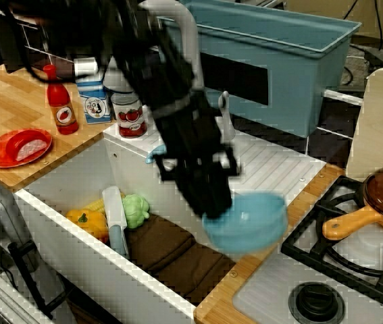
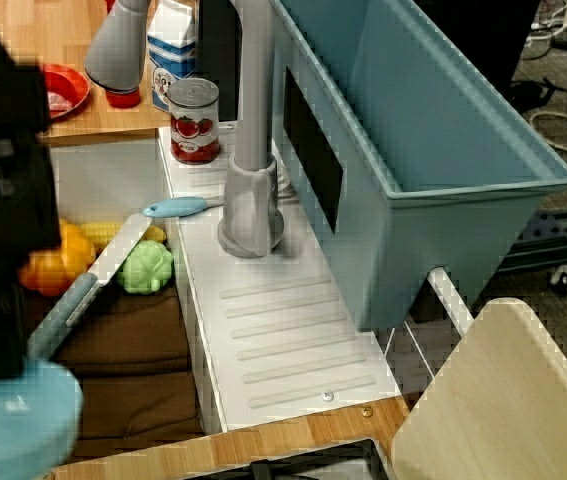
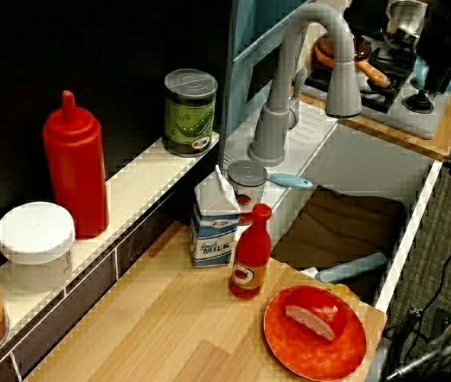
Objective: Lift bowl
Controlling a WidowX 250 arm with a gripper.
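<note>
- Blue tub fills the upper right of the front view; sink basin sits lower left with brown cloth, toy veg and a knife in it.
- Arm runs from upper left down to centre of the front view; gripper is at the near rim of the bowl.
- Bowl is right of centre in that view, over the counter edge between sink and stove. Looks slightly raised, but I can't confirm a gap underneath.
- Claw state: closed, clamped on the rim.
- Risk: a one-sided rim grip on smooth plastic could let the bowl tilt or slip, dropping into the sink or onto the burner grate.
- Side view puts the bowl bottom left, arm blocking contact.
- Shelf view shows the bowl tiny, upper right; only it shows the ketchup bottle and green can on the ledge.
</note>
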